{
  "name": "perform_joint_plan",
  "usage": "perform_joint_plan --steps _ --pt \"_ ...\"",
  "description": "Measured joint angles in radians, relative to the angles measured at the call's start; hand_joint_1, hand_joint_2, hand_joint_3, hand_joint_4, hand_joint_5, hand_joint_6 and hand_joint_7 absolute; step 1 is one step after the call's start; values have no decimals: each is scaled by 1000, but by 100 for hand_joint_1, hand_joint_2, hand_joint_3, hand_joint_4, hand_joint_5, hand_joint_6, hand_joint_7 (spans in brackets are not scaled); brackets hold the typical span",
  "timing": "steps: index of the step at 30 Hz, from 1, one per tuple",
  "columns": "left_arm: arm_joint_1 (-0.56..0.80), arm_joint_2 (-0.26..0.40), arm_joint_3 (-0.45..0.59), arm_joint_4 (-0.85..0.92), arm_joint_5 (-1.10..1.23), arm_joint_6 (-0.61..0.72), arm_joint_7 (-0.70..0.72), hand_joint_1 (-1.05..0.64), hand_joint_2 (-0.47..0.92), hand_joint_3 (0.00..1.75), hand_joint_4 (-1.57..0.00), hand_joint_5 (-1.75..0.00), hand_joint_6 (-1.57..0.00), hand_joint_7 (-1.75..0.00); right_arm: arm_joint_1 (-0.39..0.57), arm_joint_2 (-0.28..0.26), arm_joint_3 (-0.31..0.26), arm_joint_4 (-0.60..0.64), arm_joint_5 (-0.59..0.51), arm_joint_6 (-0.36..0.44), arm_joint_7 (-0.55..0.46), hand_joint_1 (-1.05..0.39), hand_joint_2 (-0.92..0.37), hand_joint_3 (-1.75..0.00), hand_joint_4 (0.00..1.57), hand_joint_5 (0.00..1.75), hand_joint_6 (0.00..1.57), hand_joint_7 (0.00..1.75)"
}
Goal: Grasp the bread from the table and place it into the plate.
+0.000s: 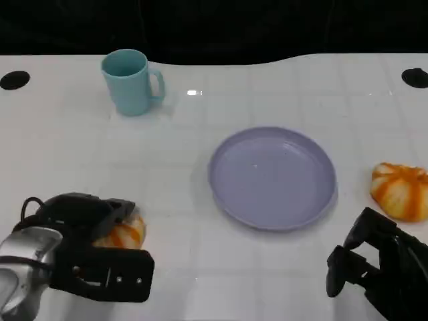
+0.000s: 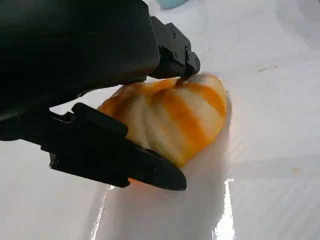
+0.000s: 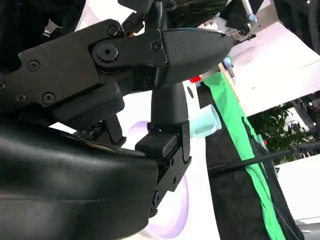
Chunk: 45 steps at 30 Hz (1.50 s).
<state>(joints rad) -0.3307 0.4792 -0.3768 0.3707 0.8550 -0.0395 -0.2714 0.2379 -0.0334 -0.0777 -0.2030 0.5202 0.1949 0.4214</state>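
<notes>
An orange-and-white striped bread [image 1: 124, 234] [image 2: 175, 115] lies on the white table at the lower left. My left hand [image 1: 87, 254] [image 2: 100, 75] is closing around it, with fingers over its top and the thumb along its near side. The empty lilac plate [image 1: 271, 177] [image 3: 170, 215] sits at the table's middle, to the right of that bread. A second striped bread [image 1: 400, 190] lies at the right edge, just beyond my right hand [image 1: 374, 271] [image 3: 150, 100]. That hand hovers low with its fingers apart and nothing in them.
A teal cup [image 1: 130, 81] [image 3: 205, 122] stands at the back left. Black round holes [image 1: 15, 80] mark the table's far corners. Bare white table lies between the left hand and the plate.
</notes>
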Motion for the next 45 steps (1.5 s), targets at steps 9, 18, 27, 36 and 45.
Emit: perform_joint_plan --steps 9,18,27,36,45 --pt "-23 -3 -3 151 -46 -152 289 -24 92 37 -87 -174 -74 -152 0 -2 -1 -1 -1 0 0 -59 -92 -37 75 175 61 162" --pt "-58 -34 -9 320 -58 -285 560 -23 78 76 -90 -175 -66 -175 -1 -3 -3 1 0 2 2 -58 -92 -38 74 175 60 161" --pt "-59 -77 24 369 -159 -326 642 -24 59 111 -88 -175 -69 -175 -17 -1 -4 37 0 -3 8 -58 -92 -37 74 175 60 158" --pt "-55 -126 86 184 -305 -281 482 -23 54 118 -86 -175 -69 -175 -30 0 -4 60 -1 -21 10 -59 -92 -38 75 175 60 163" --pt "-63 -151 105 77 -316 -212 412 -22 49 118 -87 -175 -69 -175 -31 -2 -5 60 -1 -20 8 -59 -92 -34 75 175 60 162"
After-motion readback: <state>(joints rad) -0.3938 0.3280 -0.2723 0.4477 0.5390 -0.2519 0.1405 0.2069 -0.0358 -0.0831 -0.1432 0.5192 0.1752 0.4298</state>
